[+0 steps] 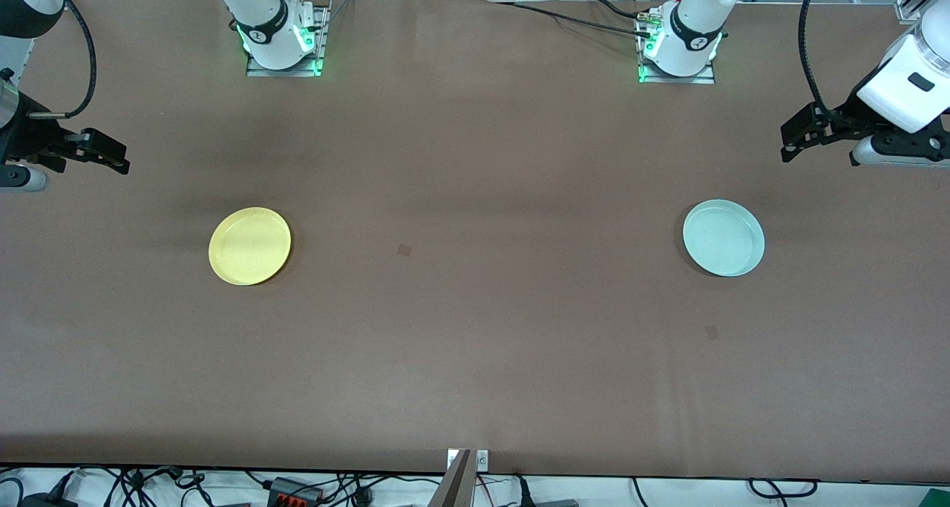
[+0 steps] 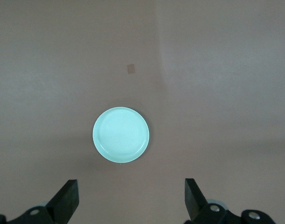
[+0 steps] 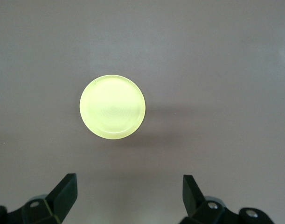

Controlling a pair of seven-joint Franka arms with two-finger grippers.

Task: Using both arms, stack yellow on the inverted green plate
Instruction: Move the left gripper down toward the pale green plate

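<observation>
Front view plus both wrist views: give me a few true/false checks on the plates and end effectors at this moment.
1. The yellow plate lies toward the right arm's end of the table. True.
2. The green plate is stacked under the yellow plate. False: the two lie far apart, the green one toward the left arm's end.
3. The left end effector is open and holds nothing. True.
4. The right end effector is shut on the yellow plate. False: it is open, up in the air, and the plate lies untouched on the table.
5. The green plate is upside down. False: its hollow faces up.
</observation>
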